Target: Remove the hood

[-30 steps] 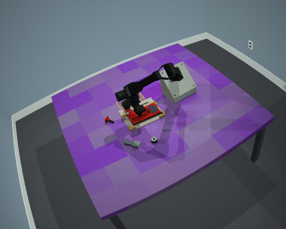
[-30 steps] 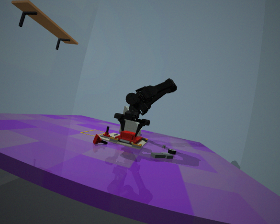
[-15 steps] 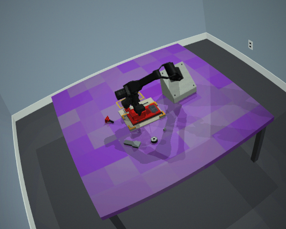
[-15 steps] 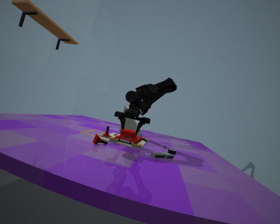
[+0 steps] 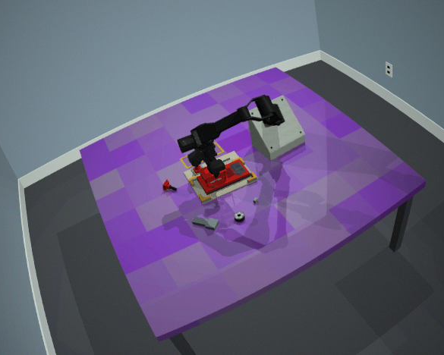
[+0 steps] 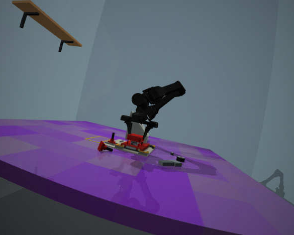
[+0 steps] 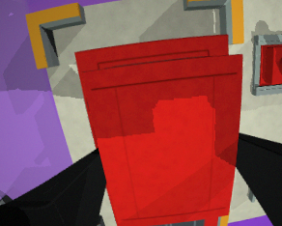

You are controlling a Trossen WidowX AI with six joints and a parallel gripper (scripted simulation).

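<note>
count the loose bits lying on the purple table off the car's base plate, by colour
red: 1, the peg piece
grey: 2, the flat block and the tiny cube
black and silver: 1, the wheel
total: 4

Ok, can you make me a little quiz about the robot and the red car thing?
1. True or false: the black robot gripper has its jaws shut on the flat red toy car hood.
2. Which lies closest to the small round black wheel on the purple checked table? A) the grey angled block B) the small red and black peg part C) the wooden wall shelf
3. What colour is the outline of the marked area on the table?

Key: 1 true. 2 A. 3 yellow.
</note>
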